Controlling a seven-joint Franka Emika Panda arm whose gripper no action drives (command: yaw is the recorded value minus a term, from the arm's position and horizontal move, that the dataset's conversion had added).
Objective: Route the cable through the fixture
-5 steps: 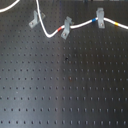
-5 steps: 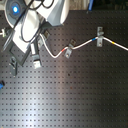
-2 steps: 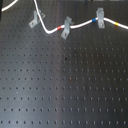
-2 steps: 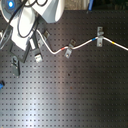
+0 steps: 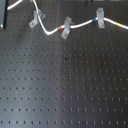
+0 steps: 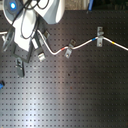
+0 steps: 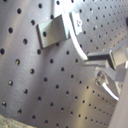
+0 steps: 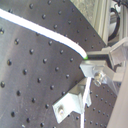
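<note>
Cable: the cable (image 5: 80, 26) is a thin white cord with red, blue and yellow bands. It lies across the far part of the perforated board (image 5: 65, 85), sagging in soft curves between its supports. In the second exterior view it (image 6: 82, 45) runs from under the arm out to the second exterior view's right edge.

Fixture: the small tilted grey bracket (image 5: 35, 19) stands near the first exterior view's upper left, and the cord passes right by it. From here I cannot tell whether it sits inside the bend or just beside it. A smaller clip (image 5: 66, 23) and a broader upright clip (image 5: 99, 18) already carry the cord further along.

Handling: I judge it light, limp and smooth. It will droop and swing wherever it is not held, so the best hold is close to the bracket, on the white run just before it.

Gripper: in the second wrist view the gripper (image 8: 91, 61) has its fingers pinched on the cord (image 8: 50, 36), off to the lower right of a grey bracket (image 8: 75, 102).

Arm: the white arm (image 6: 30, 25) fills the second exterior view's upper left.

Change: since a second ago the arm has shifted a little over the bracket; the cord's curve has shifted a little too, and the other two clips look unchanged.
</note>
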